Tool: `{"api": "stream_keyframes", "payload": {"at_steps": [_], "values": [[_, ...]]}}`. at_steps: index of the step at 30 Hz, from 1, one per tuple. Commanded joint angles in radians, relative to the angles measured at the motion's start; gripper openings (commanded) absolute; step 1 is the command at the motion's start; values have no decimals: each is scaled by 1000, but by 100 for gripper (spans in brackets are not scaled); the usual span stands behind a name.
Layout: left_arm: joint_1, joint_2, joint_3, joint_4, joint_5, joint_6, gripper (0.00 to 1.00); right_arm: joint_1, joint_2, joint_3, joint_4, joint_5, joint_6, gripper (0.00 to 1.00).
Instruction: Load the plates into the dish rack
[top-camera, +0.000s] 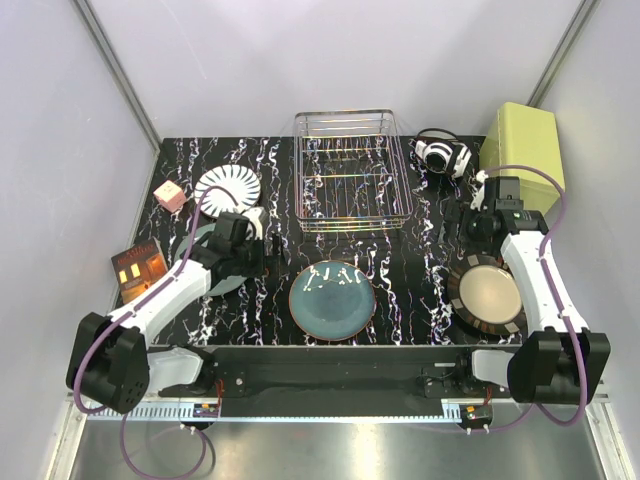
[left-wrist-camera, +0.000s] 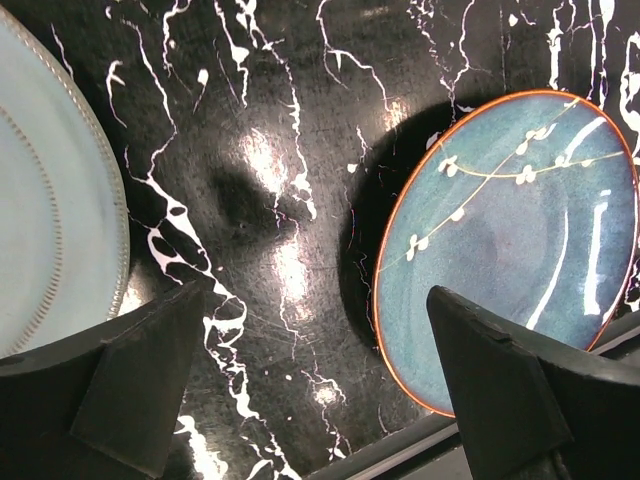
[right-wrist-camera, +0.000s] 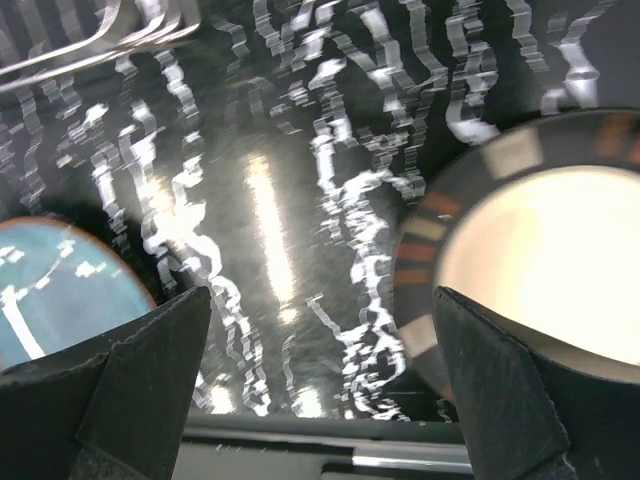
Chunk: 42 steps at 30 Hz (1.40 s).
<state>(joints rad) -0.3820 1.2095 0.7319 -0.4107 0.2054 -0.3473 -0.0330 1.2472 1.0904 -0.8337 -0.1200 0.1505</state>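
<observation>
1. Dish rack (top-camera: 352, 170): silver wire, back centre of the tabletop (top-camera: 420, 270). The right wrist view catches only a few blurred wires in its top-left corner.
2. Teal plate (top-camera: 332, 300): lies flat at front centre, apart from the rack. Cut off by the frame edge in both wrist views.
3. Pale green-blue plate (left-wrist-camera: 50, 200): front left, largely hidden under the left arm from above. Only part of it shows at the left wrist.
4. Striped plate (top-camera: 227, 186): back left, near a pink cube (top-camera: 169, 195).
5. Beige plate (top-camera: 487, 295): dark rim, front right, partly covered by the right arm. Blurred and cut off at the right wrist.
6. Left tool (left-wrist-camera: 320, 380): jaws wide apart, holding nothing, above bare tabletop between the pale and teal plates.
7. Right tool (right-wrist-camera: 320, 380): jaws spread wide, nothing held, over tabletop between the teal and beige plates.
8. Yellow-green box (top-camera: 520, 150): back right. A white-and-black item (top-camera: 443, 153) beside it is hard to identify.
</observation>
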Motion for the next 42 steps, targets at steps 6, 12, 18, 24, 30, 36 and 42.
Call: {"api": "stream_keyframes", "payload": {"at_steps": [6,12,18,24,30,36,42], "values": [[29,22,-77,114,68,-108,94,22,-8,-131,299,-572,122,100],[29,70,-127,193,95,-166,83,68,70,-323,491,-604,253,100],[22,120,-192,272,130,-219,77,203,145,-417,655,-647,282,100],[-11,159,-190,340,195,-206,69,262,306,-402,745,-652,331,100],[-63,186,-180,351,258,-220,56,271,388,-412,768,-656,342,100],[-63,153,-238,319,287,-246,37,306,366,-498,867,-681,405,97],[-63,174,-282,404,334,-314,0,352,491,-497,907,-747,420,92]]}}
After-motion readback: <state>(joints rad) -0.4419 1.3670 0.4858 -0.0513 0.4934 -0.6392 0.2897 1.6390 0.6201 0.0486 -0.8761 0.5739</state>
